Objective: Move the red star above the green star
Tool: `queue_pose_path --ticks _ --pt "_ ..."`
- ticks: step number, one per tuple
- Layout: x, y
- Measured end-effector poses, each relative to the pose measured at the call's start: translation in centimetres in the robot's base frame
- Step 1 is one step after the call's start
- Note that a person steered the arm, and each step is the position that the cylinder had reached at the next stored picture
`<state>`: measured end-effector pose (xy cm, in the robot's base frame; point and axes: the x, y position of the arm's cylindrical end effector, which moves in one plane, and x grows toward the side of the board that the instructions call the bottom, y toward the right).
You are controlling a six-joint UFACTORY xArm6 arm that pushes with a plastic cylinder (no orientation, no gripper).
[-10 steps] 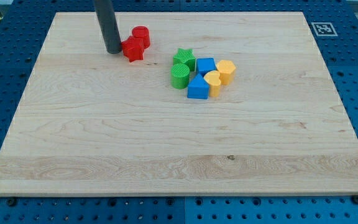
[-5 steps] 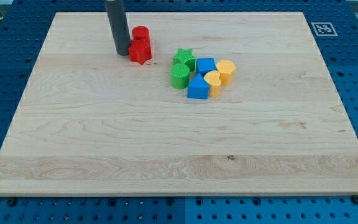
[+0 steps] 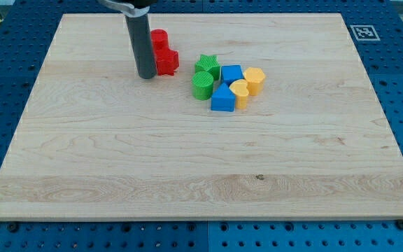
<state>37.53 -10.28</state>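
Nearest the view's bottom is mostly bare wooden board (image 3: 187,168). Using the green star (image 3: 206,65) as the landmark: just below it sits a green cylinder (image 3: 202,85), with a blue triangle-ish block (image 3: 222,99), blue cube (image 3: 231,73) and 2 yellow blocks (image 3: 247,85) bunched to its right. The red star (image 3: 166,62) is left of it, slightly apart. My tip (image 3: 146,75) touches the red star's left side; no fingers on this rod. A red cylinder (image 3: 159,39) sits just above the red star.
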Motion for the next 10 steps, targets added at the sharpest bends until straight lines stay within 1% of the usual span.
queue_pose_path --ticks 1,2,4,6,7,8,9,10 --pt "-0.1 1.1" --pt "-3.8 1.4" --pt "-7.0 1.5" --pt "-7.1 1.5" --pt "-6.1 1.5" --pt "-6.1 1.7" --pt "-6.1 3.1" --pt "-6.2 3.2"
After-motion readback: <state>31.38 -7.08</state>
